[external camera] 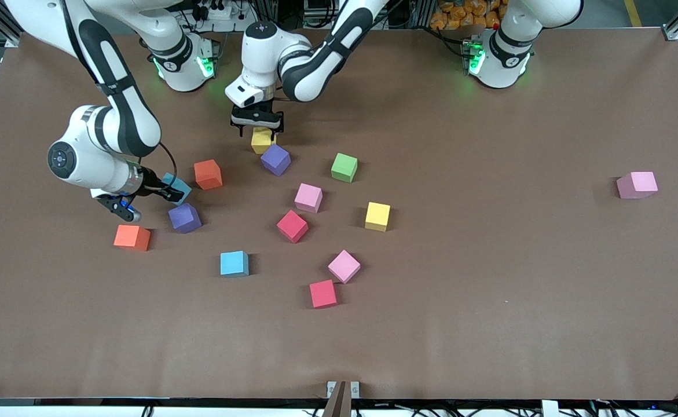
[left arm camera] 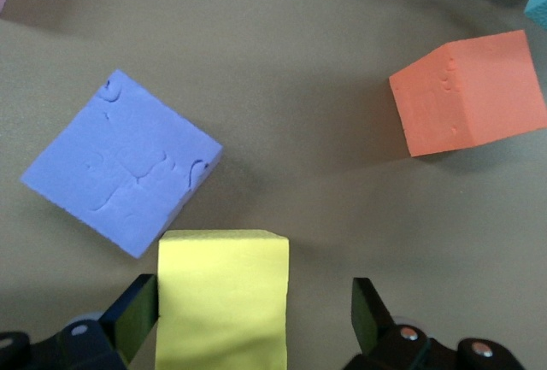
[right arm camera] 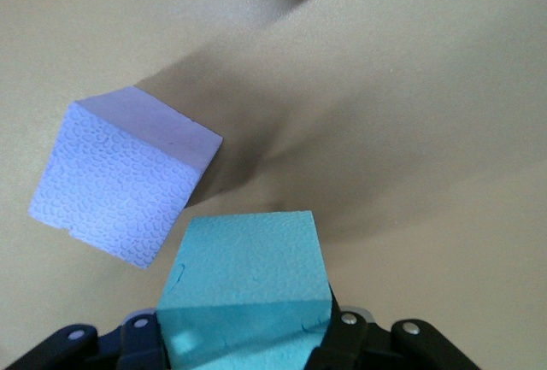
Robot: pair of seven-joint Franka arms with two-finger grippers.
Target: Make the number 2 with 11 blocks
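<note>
Lowest on the desk [external camera: 489, 324]: red block [external camera: 323, 293]. Left hand [external camera: 256, 128] spread wide astride yellow block [external camera: 262, 140], purple block [external camera: 275, 160] just beside. Right hand [external camera: 172, 194] clamped on blue block [external camera: 176, 188], raised over another purple block [external camera: 184, 218]. No digit formed yet.

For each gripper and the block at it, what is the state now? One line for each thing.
left gripper: open, fingers either side of the yellow block, not gripping.
yellow block: on the table, beside a purple block.
right gripper: shut on the light blue block.
light blue block: held by the right gripper.
number 2: not yet formed; blocks lie scattered.
</note>
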